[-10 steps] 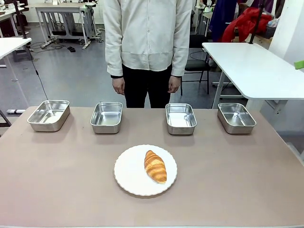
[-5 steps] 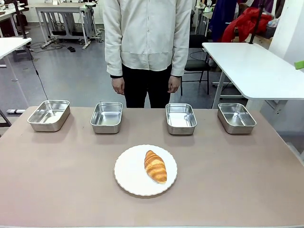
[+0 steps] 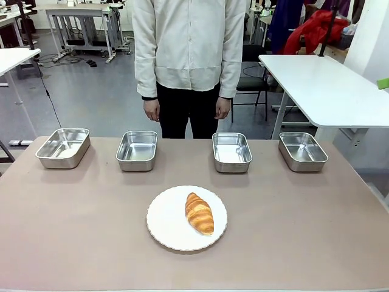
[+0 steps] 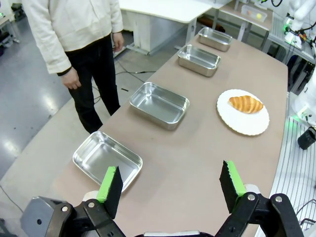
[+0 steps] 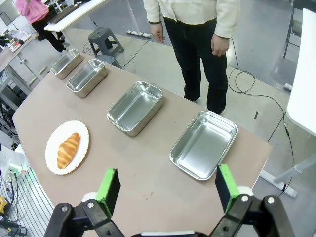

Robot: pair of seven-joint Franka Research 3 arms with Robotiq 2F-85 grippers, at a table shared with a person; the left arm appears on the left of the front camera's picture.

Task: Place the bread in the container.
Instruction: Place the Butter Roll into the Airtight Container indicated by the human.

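The bread (image 3: 199, 213) has a glossy, ridged golden-brown crust. It lies on a smooth white plate (image 3: 167, 225) with a scalloped rim, at 6 o'clock on the table (image 3: 73, 231), whose top is matt, even beige-brown. The four pans (image 3: 137, 150), ranged from 10 to 2 o'clock, are polished bare metal, mirror-bright inside. On the left gripper (image 4: 170, 168) and the right gripper (image 5: 167, 170) the pads (image 4: 109, 185) are matt green on dull black fingers. The person's jacket (image 3: 188, 42) is soft off-white cloth.

You are seeing the bread (image 3: 199, 213) lying on the white plate (image 3: 167, 226) on the tabletop (image 3: 304, 231). Four steel containers (image 3: 62, 148) (image 3: 137, 150) (image 3: 231, 152) (image 3: 302, 151) are standing in a row beyond it, with a person (image 3: 188, 48) standing behind them.
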